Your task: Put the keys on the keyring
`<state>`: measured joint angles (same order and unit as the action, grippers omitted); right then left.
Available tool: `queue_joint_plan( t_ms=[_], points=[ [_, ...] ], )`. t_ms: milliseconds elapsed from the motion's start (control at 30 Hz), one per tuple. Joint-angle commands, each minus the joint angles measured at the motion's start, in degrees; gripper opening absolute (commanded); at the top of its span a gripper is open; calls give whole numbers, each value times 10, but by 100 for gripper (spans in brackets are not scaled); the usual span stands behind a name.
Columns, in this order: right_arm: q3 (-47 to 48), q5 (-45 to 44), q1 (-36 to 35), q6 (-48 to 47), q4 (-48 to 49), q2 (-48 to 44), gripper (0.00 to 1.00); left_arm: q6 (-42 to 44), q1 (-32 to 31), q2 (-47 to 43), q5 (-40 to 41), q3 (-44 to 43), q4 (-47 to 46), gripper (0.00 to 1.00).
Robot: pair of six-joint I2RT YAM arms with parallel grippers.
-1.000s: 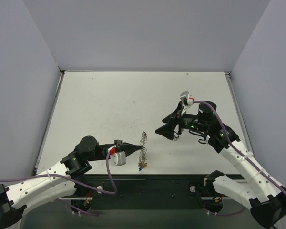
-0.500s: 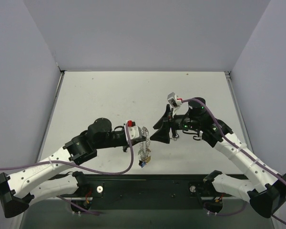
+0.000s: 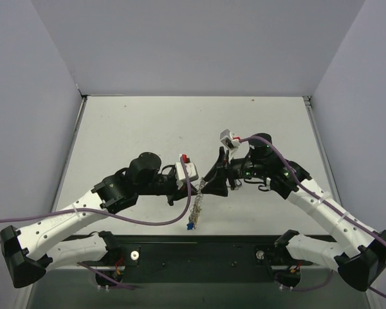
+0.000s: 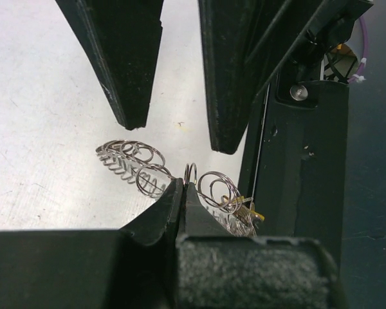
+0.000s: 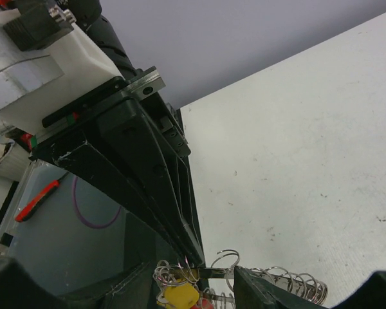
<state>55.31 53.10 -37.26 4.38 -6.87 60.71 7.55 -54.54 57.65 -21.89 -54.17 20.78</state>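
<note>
The keyring (image 3: 194, 205) is a silvery hoop strung with many small wire loops, and it hangs on edge above the table's near middle. My left gripper (image 3: 196, 192) is shut on its wire (image 4: 190, 172). Keys (image 3: 190, 224) dangle at its lower end. A yellow head (image 5: 179, 297) shows in the right wrist view, with a yellow tip (image 4: 252, 215) in the left wrist view. My right gripper (image 3: 209, 188) stands open right beside the ring. Its fingers (image 4: 132, 96) hover just past the loops (image 4: 138, 168), apart from them. The left gripper's tip (image 5: 194, 261) meets the loops (image 5: 296, 282) there.
The white table (image 3: 148, 135) is walled by grey panels on three sides. The black base rail (image 3: 199, 248) runs along the near edge, a little nearer than the hanging keys. Purple cables (image 3: 148, 222) loop off both arms.
My left arm has turned its gripper, holding the keyring at about the same height. My right gripper has moved left to meet it, and its fingers have narrowed somewhat.
</note>
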Motion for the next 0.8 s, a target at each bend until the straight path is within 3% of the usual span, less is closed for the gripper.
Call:
queue_joint_plan(
  t_ms=[0,133,367,733,767],
  points=[
    [18,26,-12,-16,9,2,53,-22,11,-10,-45,-36,-41,0],
    [16,27,-24,-16,8,5,51,-29,17,-6,-62,-37,-49,0],
    [19,39,-31,-7,9,18,35,-34,21,4,-72,-41,-57,0],
    [16,45,-37,-8,9,26,22,-47,32,4,-77,-45,-68,0],
    [16,45,-37,-7,9,26,17,-47,33,4,-79,-45,-69,0]
  ],
)
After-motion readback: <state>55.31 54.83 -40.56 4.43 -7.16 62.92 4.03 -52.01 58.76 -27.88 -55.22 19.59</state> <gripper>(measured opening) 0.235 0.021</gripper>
